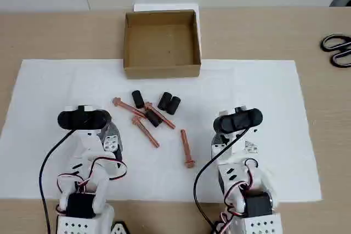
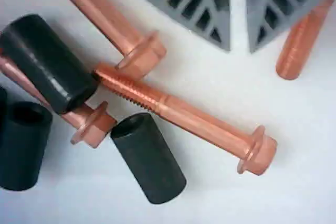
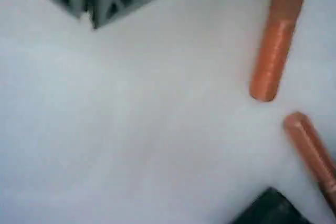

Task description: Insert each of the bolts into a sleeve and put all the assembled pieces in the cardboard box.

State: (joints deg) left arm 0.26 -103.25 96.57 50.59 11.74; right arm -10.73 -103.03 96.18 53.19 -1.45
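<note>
Since the box, at the middle of the table's far edge, held nothing, and none of the five bolts sat in any of the four sleeves, we judged the task to be at its first step, with no piece picked up. Bolts and sleeves lay loose on the white sheet, between the box and the arms. Three bolts were crowded in among the sleeves, while a lone bolt lay apart, more toward the right edge and nearer the right arm, and another lay by the left gripper.

The left gripper hung just left of the cluster with its jaws a narrow slit apart and nothing between them. The right gripper hung over bare sheet with its jaws together, likewise empty.

We reckoned the next move called for one gripper to open wider and come down across a bolt's shank. The lone bolt looked the easiest, since nothing crowded it. The other gripper would then need to take a sleeve by its side, leaving the bore free, so that the two could be lined up end to end. We expected the round sleeves to roll if nudged, and a grab into the cluster to drag neighbouring pieces along.
</note>
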